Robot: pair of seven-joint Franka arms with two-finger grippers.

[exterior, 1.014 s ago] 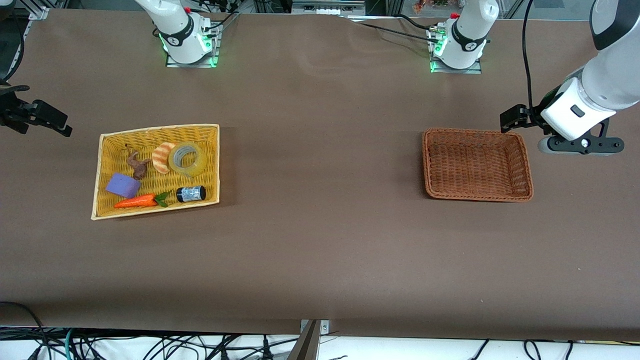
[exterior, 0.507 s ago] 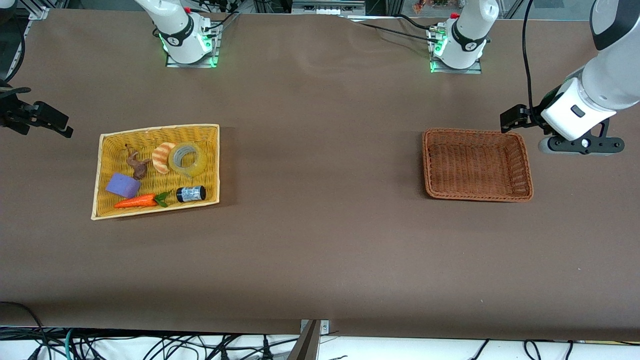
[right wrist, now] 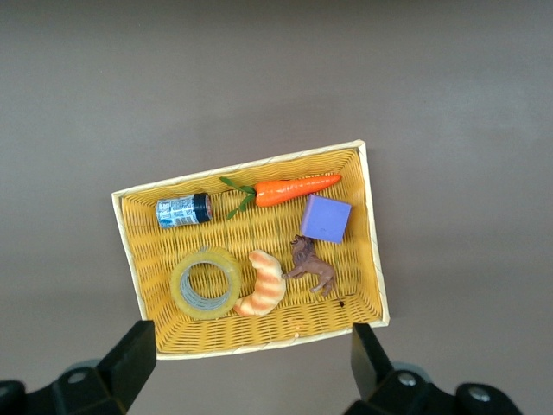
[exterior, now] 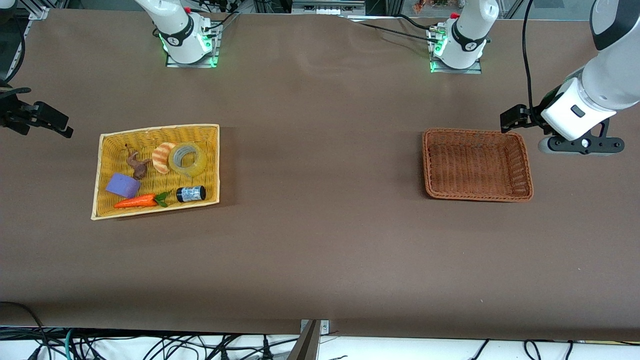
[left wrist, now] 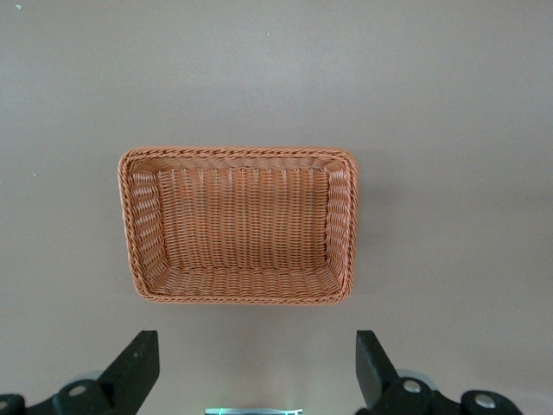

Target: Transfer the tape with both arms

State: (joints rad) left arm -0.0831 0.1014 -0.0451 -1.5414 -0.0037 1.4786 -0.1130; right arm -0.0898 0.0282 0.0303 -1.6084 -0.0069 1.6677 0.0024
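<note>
The tape, a yellowish ring with a grey core, lies flat in the yellow basket beside the striped bread toy. It also shows in the right wrist view. My right gripper is open and empty. It hangs high over the table at the right arm's end, beside the yellow basket, and shows at the edge of the front view. My left gripper is open and empty. It is up over the table beside the brown basket, seen in the front view.
The yellow basket also holds a carrot toy, a purple block, a small dark bottle and a brown animal figure. The brown basket has nothing in it. Bare brown table lies between the two baskets.
The right arm's hand has stayed still at the edge of the front view. The left arm, the tape and the baskets have not moved.
</note>
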